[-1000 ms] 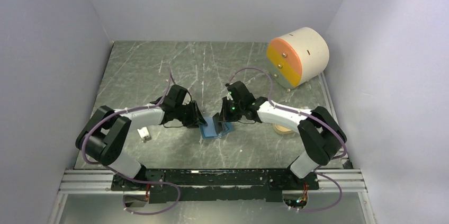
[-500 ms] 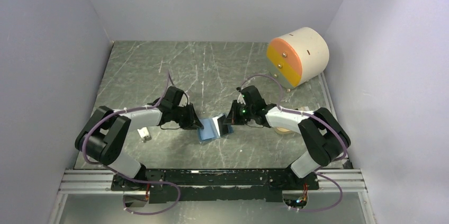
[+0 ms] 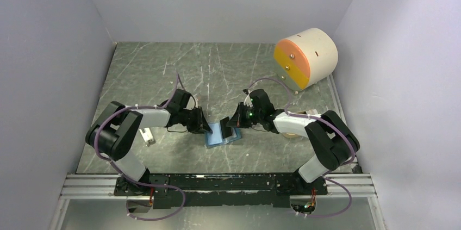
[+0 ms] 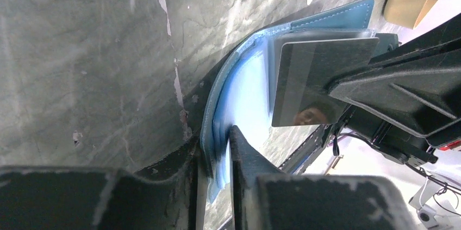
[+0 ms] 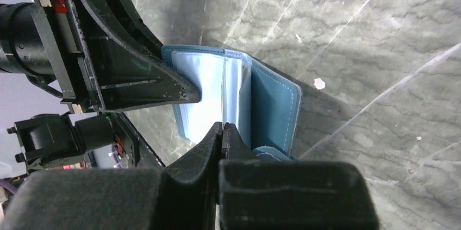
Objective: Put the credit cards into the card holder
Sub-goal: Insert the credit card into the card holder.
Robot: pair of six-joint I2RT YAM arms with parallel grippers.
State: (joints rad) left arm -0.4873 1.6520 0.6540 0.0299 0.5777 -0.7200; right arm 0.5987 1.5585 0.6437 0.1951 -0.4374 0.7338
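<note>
Blue card holder (image 3: 220, 136), apparently half-open

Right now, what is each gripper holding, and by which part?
The left gripper pinches the card holder by the edge of one open flap. The right gripper holds a dark credit card by one end.

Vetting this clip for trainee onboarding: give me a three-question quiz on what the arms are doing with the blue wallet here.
1. True or false: the left fingers pinch the card holder's edge.
2. What do the right fingers grip? A) a dark card B) a white clip C) nothing
3. Which corner of the table holds the cream drum?
Key: 1 true; 2 A; 3 far right.
</note>
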